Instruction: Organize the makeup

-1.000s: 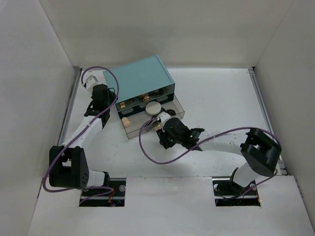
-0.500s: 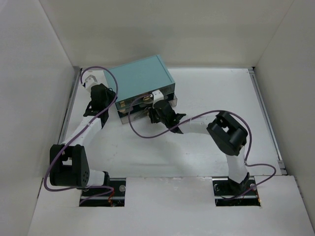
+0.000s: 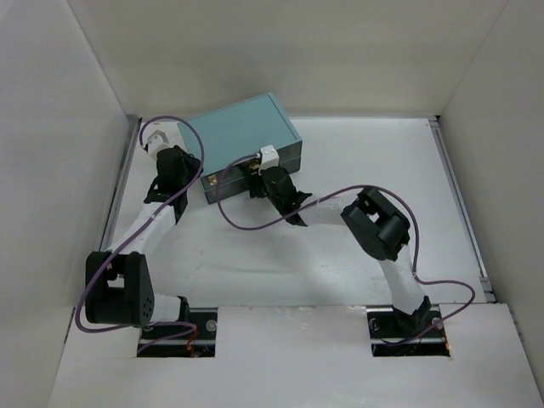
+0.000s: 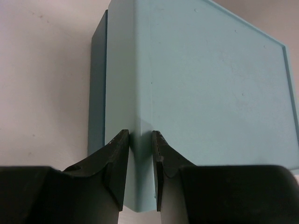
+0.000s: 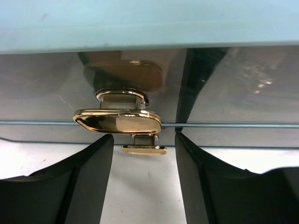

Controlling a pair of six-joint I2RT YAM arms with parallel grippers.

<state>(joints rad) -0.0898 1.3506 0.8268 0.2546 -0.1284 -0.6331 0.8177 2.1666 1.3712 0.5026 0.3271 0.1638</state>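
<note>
L gripper (image 4: 139, 136) pinches teal box (image 4: 210, 93) corner. R gripper (image 5: 144, 138) open, jaws astride gold handle (image 5: 117, 120). Makeup not plainly seen, likely inside shut drawers. Press drawer front (image 5: 238, 98) square & gently w/ L bracing, so box doesn't skid.

The makeup (image 5: 122, 70) shows only as a blurred tan shape behind the clear drawer front (image 5: 42, 93). Which piece it is cannot be told. All of it lies inside the teal box (image 3: 245, 134), drawers shut, near the table's (image 3: 374, 161) far left corner.
</note>
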